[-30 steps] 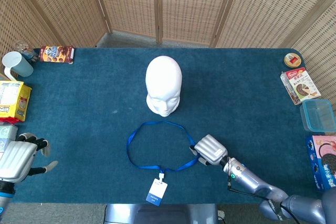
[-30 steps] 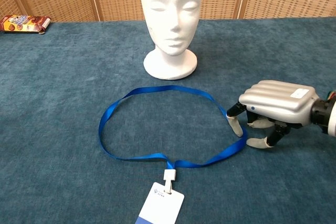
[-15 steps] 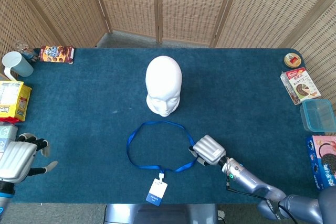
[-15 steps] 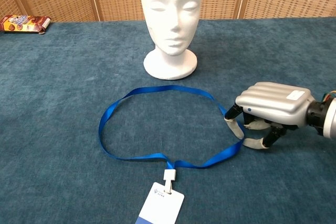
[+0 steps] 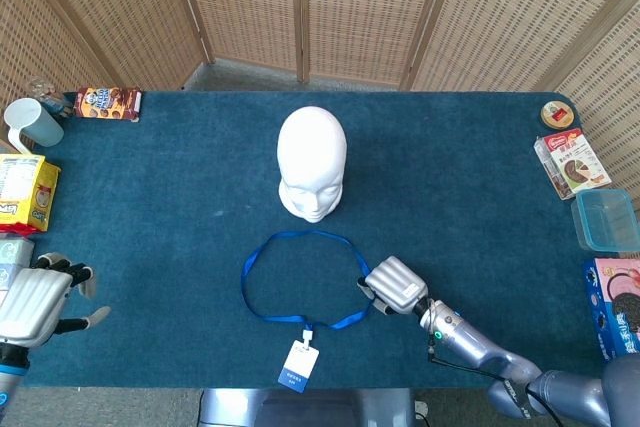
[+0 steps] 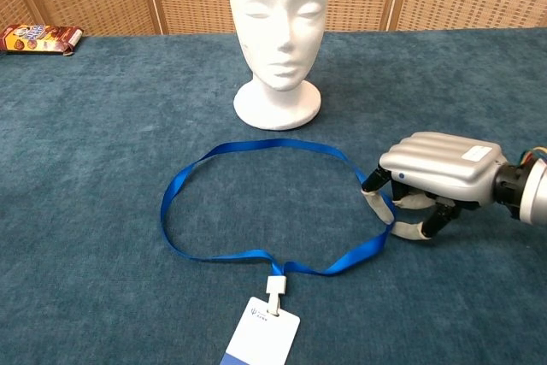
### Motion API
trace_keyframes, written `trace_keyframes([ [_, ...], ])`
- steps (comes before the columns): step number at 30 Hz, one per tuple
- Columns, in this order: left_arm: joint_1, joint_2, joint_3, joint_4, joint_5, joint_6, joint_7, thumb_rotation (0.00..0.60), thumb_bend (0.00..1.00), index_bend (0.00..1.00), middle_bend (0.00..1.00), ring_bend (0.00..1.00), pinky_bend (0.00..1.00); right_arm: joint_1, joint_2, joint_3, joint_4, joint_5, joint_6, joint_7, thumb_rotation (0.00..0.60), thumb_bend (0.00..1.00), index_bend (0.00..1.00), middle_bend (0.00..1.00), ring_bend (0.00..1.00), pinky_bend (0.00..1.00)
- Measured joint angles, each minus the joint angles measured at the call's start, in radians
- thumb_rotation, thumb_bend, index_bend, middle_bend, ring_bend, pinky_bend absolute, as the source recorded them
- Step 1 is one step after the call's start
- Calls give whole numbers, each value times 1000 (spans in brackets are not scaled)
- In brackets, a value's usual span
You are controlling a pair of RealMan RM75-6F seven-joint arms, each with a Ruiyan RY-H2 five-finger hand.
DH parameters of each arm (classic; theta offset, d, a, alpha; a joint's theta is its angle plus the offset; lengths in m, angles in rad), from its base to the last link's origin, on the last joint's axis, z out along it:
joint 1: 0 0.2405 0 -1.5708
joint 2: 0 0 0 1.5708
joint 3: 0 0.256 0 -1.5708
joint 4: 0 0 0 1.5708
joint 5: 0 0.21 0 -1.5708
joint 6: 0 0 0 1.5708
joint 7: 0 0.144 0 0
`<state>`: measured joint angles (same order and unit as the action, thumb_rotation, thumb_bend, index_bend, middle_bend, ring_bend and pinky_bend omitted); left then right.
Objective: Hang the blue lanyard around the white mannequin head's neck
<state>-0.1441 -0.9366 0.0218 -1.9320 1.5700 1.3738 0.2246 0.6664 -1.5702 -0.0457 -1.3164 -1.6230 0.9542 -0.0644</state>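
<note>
Blue lanyard (image 6: 256,203) at lower centre is bunching as our right hand (image 6: 432,181) keeps closing on its strap, grip uncertain.

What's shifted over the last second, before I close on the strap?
The right robot hand slid left along the table, its fingers nudging the right end of the blue lanyard loop inward; whether it grips yet is unclear. The white mannequin head, badge and left robot hand stayed put.

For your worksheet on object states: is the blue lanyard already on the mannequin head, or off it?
Off. The blue lanyard lies looped flat on the table, in front of the upright mannequin head.
</note>
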Motion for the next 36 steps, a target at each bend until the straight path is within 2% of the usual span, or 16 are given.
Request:
trace_keyframes([
  [6,-29,-4,-8,12,27,-24,27,501,178,634,597,502,302,0,4,2,-3,0,8,10,600,424,618,1000,1000,1000],
  [9,-54,-10,-14,26,45,-47,40,504,178,634,597,517,343,-2,6,2,-7,2,12,10,600,424,620,1000,1000,1000],
  [12,-81,-17,-23,43,62,-70,53,503,178,634,629,565,430,-4,8,3,-11,4,15,8,600,424,620,1000,1000,1000],
  [17,-138,-40,-43,98,115,-107,109,507,178,634,765,697,599,-6,13,4,-20,9,19,2,600,424,621,1000,1000,1000],
  [21,-203,-72,-57,153,176,-160,163,511,178,634,824,774,723,-9,17,5,-27,14,20,-3,600,424,623,1000,1000,1000],
  [29,-323,-148,-63,224,236,-288,187,518,178,632,833,787,774,-10,16,8,-29,24,17,-9,600,425,626,1000,1000,1000],
  [33,-376,-190,-58,266,267,-344,205,586,201,579,834,796,802,-11,16,9,-30,28,16,-11,600,425,630,1000,1000,1000],
  [36,-404,-212,-56,289,277,-371,226,600,232,531,834,800,811,-12,17,10,-31,29,18,-11,600,425,631,1000,1000,1000],
])
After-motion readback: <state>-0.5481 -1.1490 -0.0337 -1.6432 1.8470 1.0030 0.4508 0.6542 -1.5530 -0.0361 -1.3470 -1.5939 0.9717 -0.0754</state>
